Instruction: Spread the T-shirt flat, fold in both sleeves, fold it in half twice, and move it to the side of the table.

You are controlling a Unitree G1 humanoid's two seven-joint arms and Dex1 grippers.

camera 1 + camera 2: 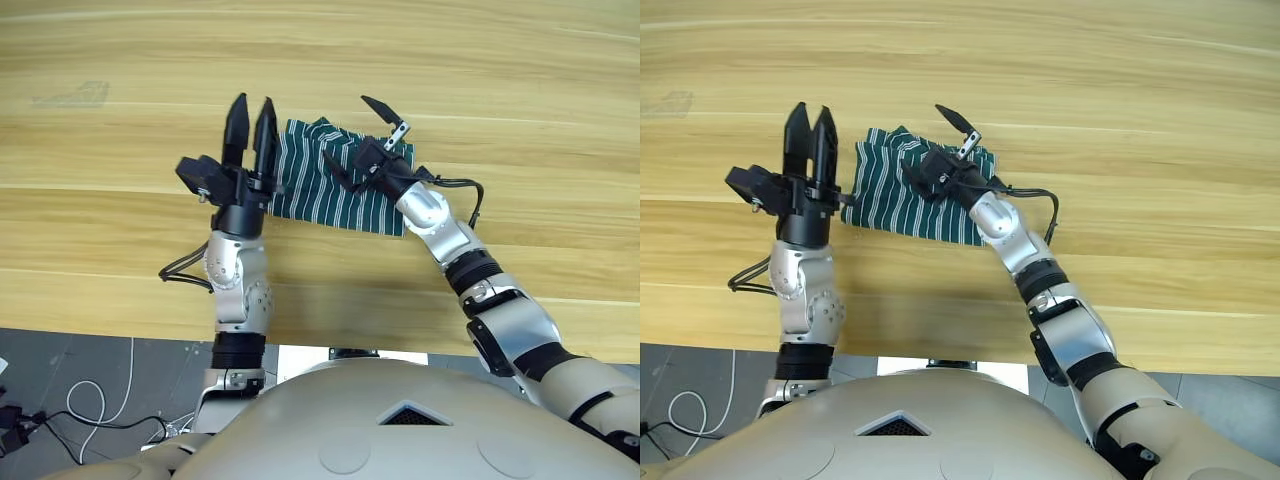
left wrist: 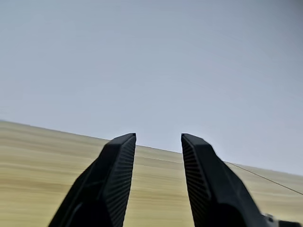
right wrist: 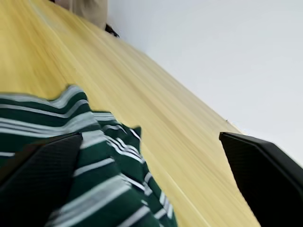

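Unfold risk: folded T-shirt (image 1: pixel 322 190) lies on the bench (image 1: pixel 500 60) between my claws.
My left claw (image 1: pixel 253 103), narrowly apart and empty, flanks its left edge; right claw (image 1: pixel 345 128) gapes wide over its top. If I pinch only the upper layer, the sideways slide peels it open.

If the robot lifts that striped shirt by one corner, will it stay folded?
Probably not: the T-shirt is soft cloth with a rumpled edge, so it would likely droop and unfold. It looks light and should slide easily on the smooth table.
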